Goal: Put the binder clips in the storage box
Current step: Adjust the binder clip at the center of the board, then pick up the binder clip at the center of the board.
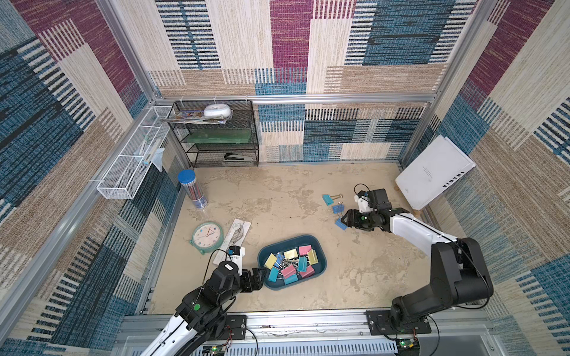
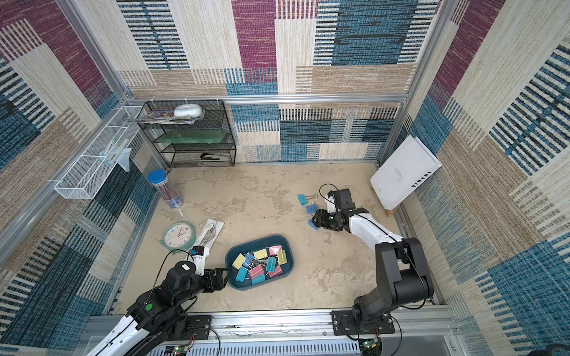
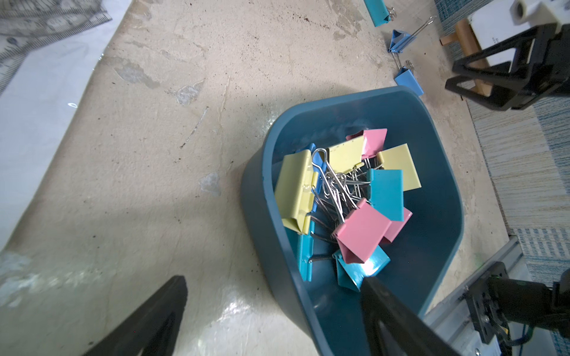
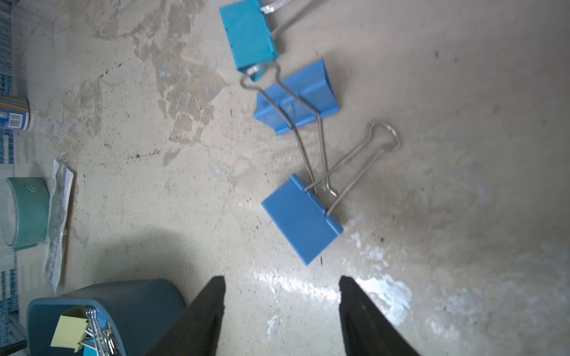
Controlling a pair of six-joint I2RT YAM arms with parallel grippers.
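The dark teal storage box (image 1: pixel 287 239) (image 2: pixel 259 238) sits near the table's front middle and holds several pink, yellow and teal binder clips (image 1: pixel 291 265) (image 3: pixel 361 197). My left gripper (image 1: pixel 262 274) (image 3: pixel 274 279) is open and straddles the box's left wall, with one finger inside and one outside. Three more clips lie on the table at right: a teal one (image 1: pixel 327 199) (image 4: pixel 249 40), a blue one (image 1: pixel 337 209) (image 4: pixel 299 98) and a second blue one (image 1: pixel 340 224) (image 4: pixel 300 218). My right gripper (image 1: pixel 346 219) (image 4: pixel 282 279) is open and empty, just short of that nearest blue clip.
A round mint clock (image 1: pixel 207 236) and a packaged ruler (image 1: pixel 236 234) lie left of the box. A pencil tube (image 1: pixel 192 189), a black mesh rack (image 1: pixel 216 135) and a white wire basket (image 1: pixel 132 160) stand back left. A white book (image 1: pixel 431 172) leans at back right.
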